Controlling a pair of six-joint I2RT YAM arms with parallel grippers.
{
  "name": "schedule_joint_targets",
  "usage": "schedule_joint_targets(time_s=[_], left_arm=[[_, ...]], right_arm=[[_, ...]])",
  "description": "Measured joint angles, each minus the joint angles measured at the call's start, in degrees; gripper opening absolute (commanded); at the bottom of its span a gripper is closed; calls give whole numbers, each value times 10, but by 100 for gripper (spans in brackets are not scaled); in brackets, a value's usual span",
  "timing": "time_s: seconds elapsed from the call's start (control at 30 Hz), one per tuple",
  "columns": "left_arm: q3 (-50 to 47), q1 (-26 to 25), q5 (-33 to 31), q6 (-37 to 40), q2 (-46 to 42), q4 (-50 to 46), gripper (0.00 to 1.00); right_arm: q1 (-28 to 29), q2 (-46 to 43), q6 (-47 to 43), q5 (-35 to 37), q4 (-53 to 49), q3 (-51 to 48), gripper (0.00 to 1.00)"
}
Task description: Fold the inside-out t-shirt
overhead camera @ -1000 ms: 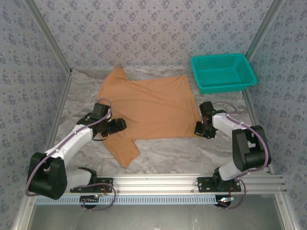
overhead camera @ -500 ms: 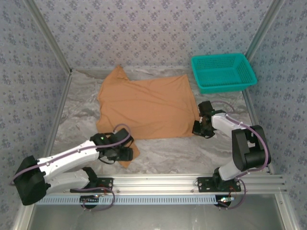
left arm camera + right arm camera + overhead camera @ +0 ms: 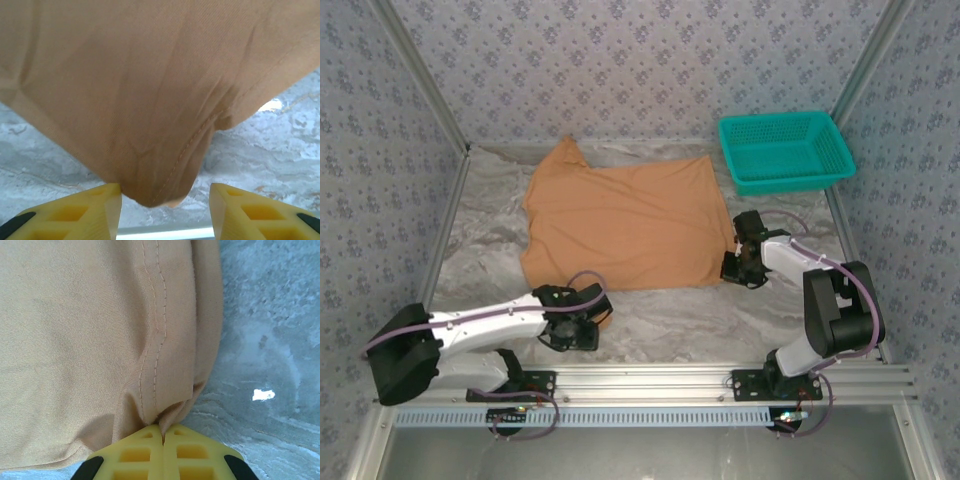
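The inside-out t-shirt (image 3: 620, 215) is orange-tan and lies spread flat in the middle of the table, with one sleeve pointing toward the near edge. My left gripper (image 3: 582, 325) sits low at that sleeve's tip. In the left wrist view the sleeve tip (image 3: 160, 185) hangs between the yellow fingers (image 3: 95, 210), which stand apart, and the left one touches the cloth. My right gripper (image 3: 732, 268) is at the shirt's near right corner. In the right wrist view it (image 3: 163, 432) is shut on the stitched hem (image 3: 160, 365), which bunches up at the jaws.
A teal plastic basket (image 3: 785, 150) stands at the back right. Patterned walls close in the left, back and right sides. An aluminium rail (image 3: 720, 380) runs along the near edge, just in front of the left gripper. The marble tabletop (image 3: 670, 320) is bare between the two arms.
My left arm swung from the shirt's left side down to the near sleeve tip, and its jaws have narrowed around it. The right gripper stayed shut on the hem corner.
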Motion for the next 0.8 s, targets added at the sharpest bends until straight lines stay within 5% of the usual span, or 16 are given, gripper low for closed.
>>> schedule_joint_targets(time_s=[0.8], left_arm=[[-14, 18, -1, 30, 24, 25, 22]], right_arm=[[-1, -10, -7, -2, -2, 0, 0]])
